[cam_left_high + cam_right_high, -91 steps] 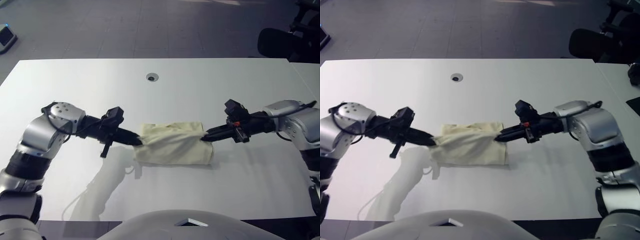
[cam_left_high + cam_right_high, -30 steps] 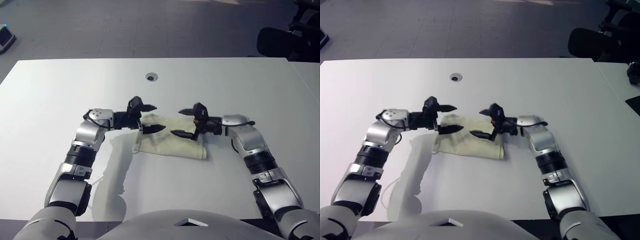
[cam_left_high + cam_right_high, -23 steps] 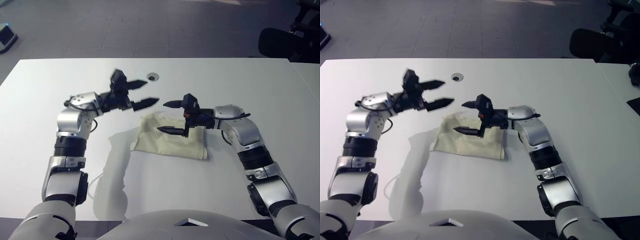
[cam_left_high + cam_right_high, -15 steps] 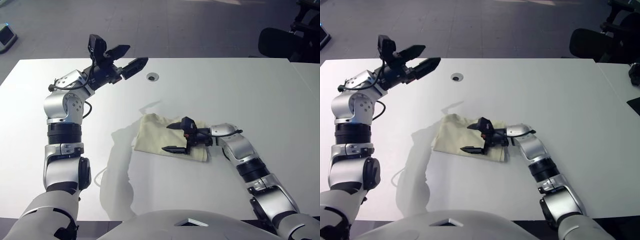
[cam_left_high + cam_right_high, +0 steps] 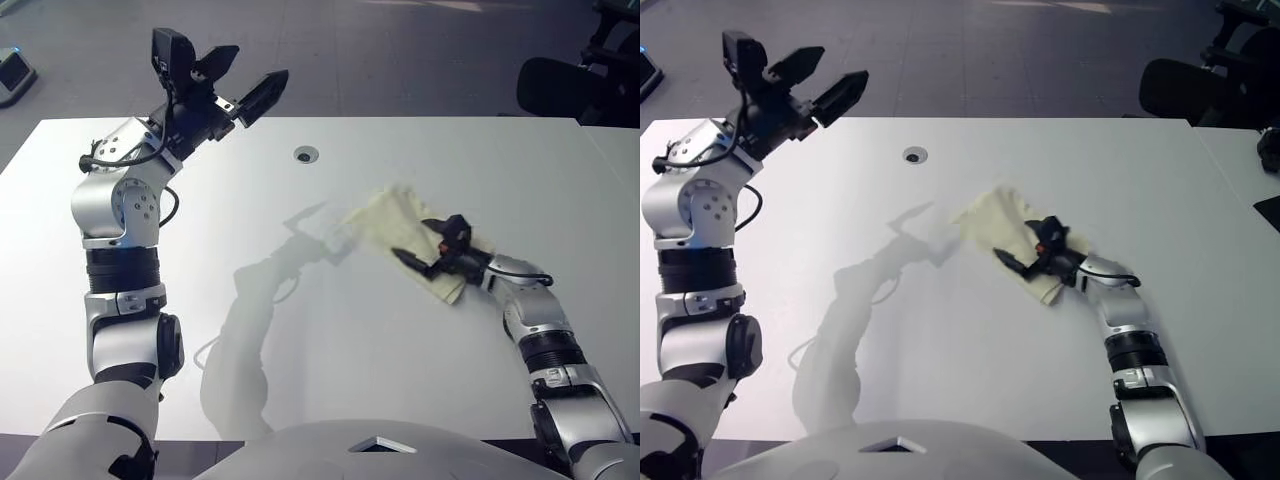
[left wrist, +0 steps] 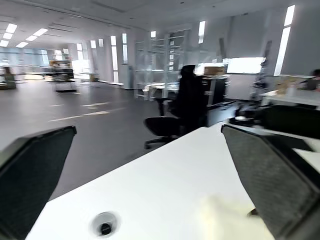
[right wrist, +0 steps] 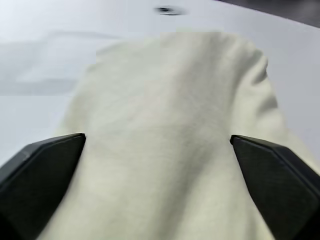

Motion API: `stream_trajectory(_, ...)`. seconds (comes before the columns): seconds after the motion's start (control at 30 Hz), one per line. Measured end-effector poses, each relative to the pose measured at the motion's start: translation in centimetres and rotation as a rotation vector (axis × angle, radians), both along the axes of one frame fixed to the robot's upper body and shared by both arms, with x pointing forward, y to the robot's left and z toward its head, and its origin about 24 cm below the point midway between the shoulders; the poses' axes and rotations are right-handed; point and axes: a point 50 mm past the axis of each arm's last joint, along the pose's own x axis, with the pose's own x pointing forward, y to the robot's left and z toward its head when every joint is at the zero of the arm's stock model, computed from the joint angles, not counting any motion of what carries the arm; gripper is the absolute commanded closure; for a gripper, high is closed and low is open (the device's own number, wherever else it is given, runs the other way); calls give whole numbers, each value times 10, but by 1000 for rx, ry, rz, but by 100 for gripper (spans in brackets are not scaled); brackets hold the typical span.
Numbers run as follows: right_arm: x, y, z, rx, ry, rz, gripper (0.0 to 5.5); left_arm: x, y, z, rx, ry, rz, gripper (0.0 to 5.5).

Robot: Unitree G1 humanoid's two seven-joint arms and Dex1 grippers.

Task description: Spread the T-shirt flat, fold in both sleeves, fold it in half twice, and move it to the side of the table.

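Open office, grey floor, dark chair (image 5: 560, 85) beyond the far right corner. White bench (image 5: 300, 350) with a small round hole (image 5: 305, 154) near its far edge.

T-shirt (image 5: 390, 225): pale yellow, folded into a small bundle, lying on the right half of the bench, set at a slant. It is short of the right edge and well apart from the hole.

Right tool (image 5: 413, 240): low over the bench, down on the near-right part of the T-shirt. Fingers (image 7: 42, 170) spread wide, released, nothing pinched. From the wrist camera the cloth lies between the two fingers. Whether the tips press into the fabric I cannot tell.

Left tool (image 5: 262, 60): raised high above the far left of the bench, well clear of the T-shirt. Fingers (image 6: 265, 170) apart, released, holding nothing.
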Motion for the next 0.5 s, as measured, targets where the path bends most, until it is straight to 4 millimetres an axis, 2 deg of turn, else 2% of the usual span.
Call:
stream_trajectory(0.1, 0, -39, -2, -9, -21, -326, 12, -10, 1, -10, 15, 22, 169, 10)
stream_trajectory(0.2, -3, -60, -3, -28, -26, -506, 12, -19, 1, -22, 0, 68, 290, 10)
stream_trajectory(0.43, -3, -75, -3, -66, -31, -630, 12, -28, 8, -37, -11, 132, 446, 10)
stream_trajectory(0.5, -6, -84, 5, -196, -67, -694, 12, -32, 17, -44, 54, 161, 574, 10)
